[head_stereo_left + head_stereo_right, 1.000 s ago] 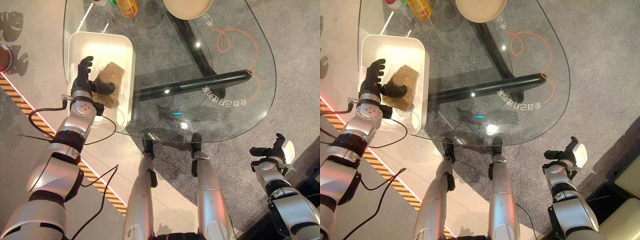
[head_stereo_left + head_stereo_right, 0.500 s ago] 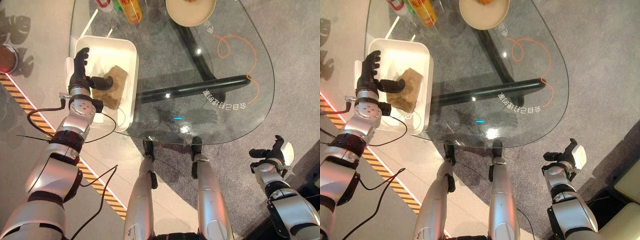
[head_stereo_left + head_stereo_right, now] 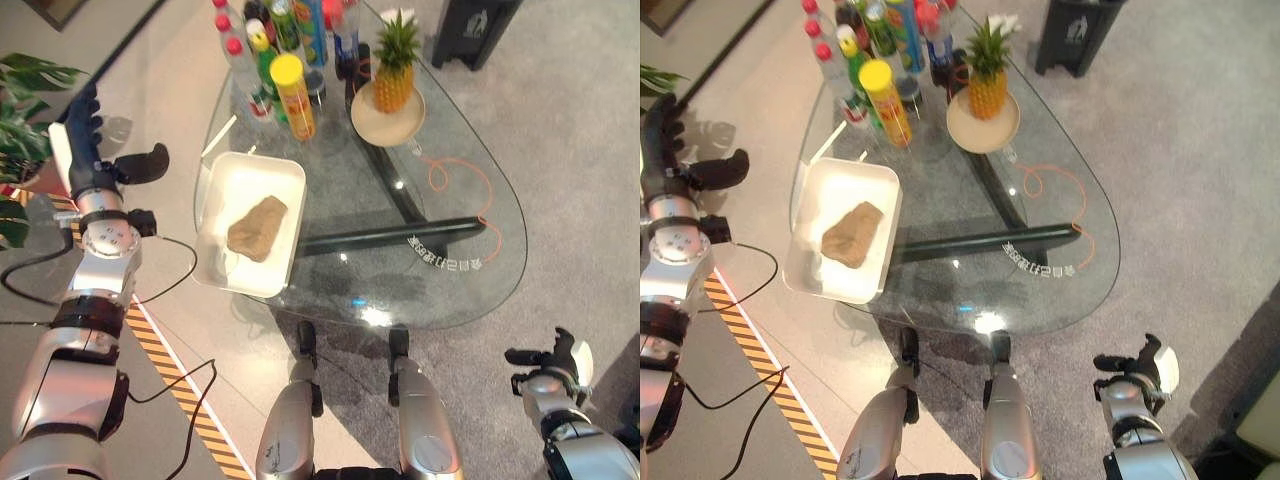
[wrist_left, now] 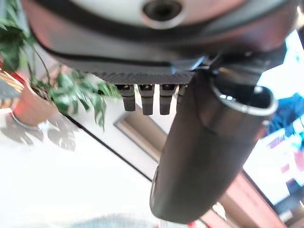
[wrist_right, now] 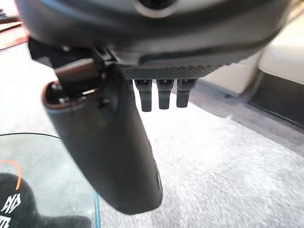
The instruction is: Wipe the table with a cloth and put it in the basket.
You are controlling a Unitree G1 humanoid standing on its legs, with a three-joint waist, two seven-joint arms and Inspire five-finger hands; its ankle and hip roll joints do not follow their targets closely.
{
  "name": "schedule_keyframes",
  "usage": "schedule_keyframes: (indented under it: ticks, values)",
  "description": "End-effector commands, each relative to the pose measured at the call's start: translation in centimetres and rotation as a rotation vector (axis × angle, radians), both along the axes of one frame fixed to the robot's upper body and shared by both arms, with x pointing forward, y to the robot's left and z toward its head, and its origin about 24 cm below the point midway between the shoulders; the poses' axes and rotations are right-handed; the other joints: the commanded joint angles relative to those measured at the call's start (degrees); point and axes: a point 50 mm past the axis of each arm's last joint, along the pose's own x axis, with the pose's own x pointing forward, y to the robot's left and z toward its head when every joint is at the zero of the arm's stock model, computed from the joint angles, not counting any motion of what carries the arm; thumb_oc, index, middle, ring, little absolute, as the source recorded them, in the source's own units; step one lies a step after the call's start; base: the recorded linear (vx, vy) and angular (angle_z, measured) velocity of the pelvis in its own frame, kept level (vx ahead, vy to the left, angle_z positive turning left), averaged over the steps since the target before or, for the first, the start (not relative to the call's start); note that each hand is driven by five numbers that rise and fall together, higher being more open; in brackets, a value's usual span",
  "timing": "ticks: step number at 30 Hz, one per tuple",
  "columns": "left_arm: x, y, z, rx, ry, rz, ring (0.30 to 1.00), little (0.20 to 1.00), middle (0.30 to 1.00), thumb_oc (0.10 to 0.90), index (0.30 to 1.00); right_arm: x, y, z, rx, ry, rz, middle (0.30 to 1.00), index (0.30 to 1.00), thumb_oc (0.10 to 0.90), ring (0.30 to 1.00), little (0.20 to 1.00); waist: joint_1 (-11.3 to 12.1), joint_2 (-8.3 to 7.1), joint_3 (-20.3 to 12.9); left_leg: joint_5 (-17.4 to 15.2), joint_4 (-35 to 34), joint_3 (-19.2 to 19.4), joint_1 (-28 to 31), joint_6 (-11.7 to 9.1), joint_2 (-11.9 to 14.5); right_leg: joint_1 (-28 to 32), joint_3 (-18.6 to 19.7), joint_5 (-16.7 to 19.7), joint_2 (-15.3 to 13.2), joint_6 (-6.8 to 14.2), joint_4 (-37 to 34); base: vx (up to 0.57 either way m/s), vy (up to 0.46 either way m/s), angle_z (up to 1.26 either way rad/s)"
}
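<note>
One brown cloth (image 3: 257,228) lies loose in the white basket (image 3: 222,272), dropped off as asked; left hand (image 3: 92,160) hangs beside the basket, fingers spread, and right hand (image 3: 548,361) idles relaxed

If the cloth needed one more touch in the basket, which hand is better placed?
Left. The left hand, open, is raised beside the white basket holding the brown cloth; the right hand hangs low, off the table's near right edge.

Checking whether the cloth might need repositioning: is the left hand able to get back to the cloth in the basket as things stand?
Probably yes. The left hand is open and raised beside the table, and the cloth lies uncovered in the white basket on that side, with nothing between them.
</note>
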Motion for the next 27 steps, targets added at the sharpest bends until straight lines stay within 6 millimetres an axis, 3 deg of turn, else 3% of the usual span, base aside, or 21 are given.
schedule_keyframes:
  ticks: [1,5,9,15,18,23,24,27]
  values:
    - [-2.4,2.8,0.6,-0.004,-0.089,0.056,0.9,0.9,0.9,0.8,0.9,-4.1,0.0,-2.1,0.026,0.102,-0.036,0.9,0.9,0.8,0.9,0.9,1.73,-4.0,-11.7,-7.14,-0.08,0.4,4.72,-1.26,-2.42,3.38,-0.84,1.43,-2.74,1.66,-3.57,0.15,-0.02,0.09]
    - [-5.0,4.3,-4.2,-0.061,0.059,0.1,0.9,0.9,0.9,0.8,0.9,-6.5,0.8,-3.6,0.083,0.198,-0.007,0.9,0.9,0.8,0.9,0.9,2.39,-4.26,-15.11,-8.16,-0.08,0.02,7.44,-1.14,-2.28,6.88,-1.58,1.34,-2.77,1.72,-5.11,0.14,0.004,0.21]
    - [-9.4,5.4,-10.8,-0.088,0.304,0.154,0.9,0.9,0.9,0.8,0.9,-8.5,1.3,-4.7,0.116,0.296,0.046,0.9,0.9,0.8,0.9,0.9,3.27,-4.8,-17.81,-9.28,-0.08,0.05,10.21,-0.8,-1.98,9.73,-2.18,0.82,-2.93,1.85,-5.78,0.1,0.019,0.04]
    - [-14.3,6.2,-16.7,-0.199,0.573,0.215,0.9,0.9,0.9,0.8,0.9,-10.2,1.1,-5.2,0.182,0.375,0.067,0.9,0.9,0.8,0.9,0.9,3.46,-5.23,-19.6,-10.36,-0.08,0.24,12.2,-0.75,-1.58,11.96,-2.7,0.15,-2.82,2.02,-6.26,0.06,0.008,0.04]
    - [-17.4,4.6,-21.1,-0.296,0.784,0.216,0.9,0.9,0.9,0.8,0.9,-10.3,1.6,-5.5,0.217,0.398,0.074,0.9,0.9,0.8,0.9,0.9,3.58,-5.55,-20.55,-10.91,-0.08,0.32,13.25,-0.7,-1.37,12.91,-2.86,-0.21,-2.78,2.01,-6.36,0.02,0.007,0.0]
    - [-19.5,3.1,-23.8,-0.362,0.925,0.186,0.9,0.9,0.9,0.8,0.9,-10.5,2.1,-5.9,0.256,0.426,0.079,0.9,0.9,0.8,0.9,0.9,3.56,-5.63,-20.97,-11.07,-0.08,0.55,13.76,-0.6,-1.24,13.28,-2.89,-0.25,-2.77,1.99,-6.36,0.01,0.005,0.0]
    - [-20.9,1.4,-25.7,-0.429,1.023,0.152,0.9,0.9,0.9,0.8,0.9,-10.3,2.8,-6.2,0.282,0.437,0.104,0.9,0.9,0.8,0.9,0.9,3.55,-5.73,-21.28,-11.16,-0.08,0.73,14.09,-0.61,-1.09,13.54,-2.99,-0.3,-2.79,2.0,-6.36,0.04,0.024,-0.01]
    - [-22.5,-1.1,-27.8,-0.475,1.144,0.098,0.9,0.9,0.9,0.8,0.9,-10.1,4.1,-6.8,0.318,0.478,0.154,0.9,0.9,0.8,0.9,0.9,3.78,-5.78,-21.55,-11.2,-0.08,0.71,14.41,-0.56,-0.94,13.74,-3.1,-0.26,-2.86,2.06,-6.36,0.03,0.013,-0.01]
